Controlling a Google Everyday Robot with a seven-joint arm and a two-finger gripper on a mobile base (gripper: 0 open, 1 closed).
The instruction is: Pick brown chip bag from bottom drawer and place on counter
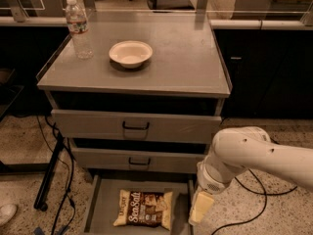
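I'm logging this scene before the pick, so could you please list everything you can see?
counter: one, grey, upper middle of view
bowl: one, cream, on the counter
water bottle: one, clear, counter's rear left
upper drawers: two, grey, black handles, below the counter
bottom drawer: one, grey, open at floor level
brown chip bag: one, dark brown, flat in the bottom drawer
cables: several, black, lower left
arm: one, white, lower right
gripper: one, cream-yellow, just right of the bottom drawer
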